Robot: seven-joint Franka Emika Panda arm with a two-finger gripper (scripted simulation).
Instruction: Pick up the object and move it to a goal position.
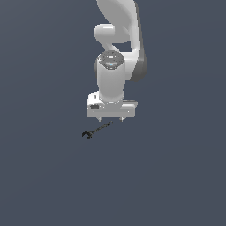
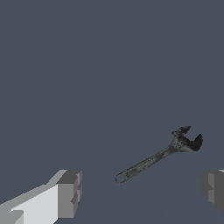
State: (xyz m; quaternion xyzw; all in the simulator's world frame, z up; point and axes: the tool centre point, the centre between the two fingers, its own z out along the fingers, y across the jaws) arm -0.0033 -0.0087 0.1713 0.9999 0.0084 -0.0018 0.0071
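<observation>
Surface: a plain, flat, dark blue-grey desk (image 1: 176, 176) fills both views; no edge, mark or seam shows on it.

Arm: the white Franka arm (image 1: 115, 48) comes in from the far edge of the exterior view and points straight down, its grey-capped wrist joint above a wide white hand block.

Pincer: the pincer (image 1: 110, 119) hangs with its jaws spread wide and nothing between them. In the exterior view only two short fingertip stubs show under the hand block. In the wrist view one grey pad with its white finger (image 2: 69, 194) sits at one lower corner and the other grey pad (image 2: 213, 190) at the opposite edge, well apart.

Wrench: the object, a thin black wrench (image 1: 96, 130), lies flat on the desk just near of the pincer and a little toward the exterior view's left. It touches neither finger.

Wrench lie: it runs at a slant. The forked open head (image 2: 187, 141) points to the exterior view's left and nearer side; the handle's tail end (image 2: 121, 178) reaches back under the hand block, close to the fingertips.

Wrench in wrist view: the handle's tail end lies between the two pads, closer to the white finger's pad, while the head sits farther out, beyond the line of the pads.

Height: the fingertips appear to be above the wrench, though how far above the desk cannot be told.
</observation>
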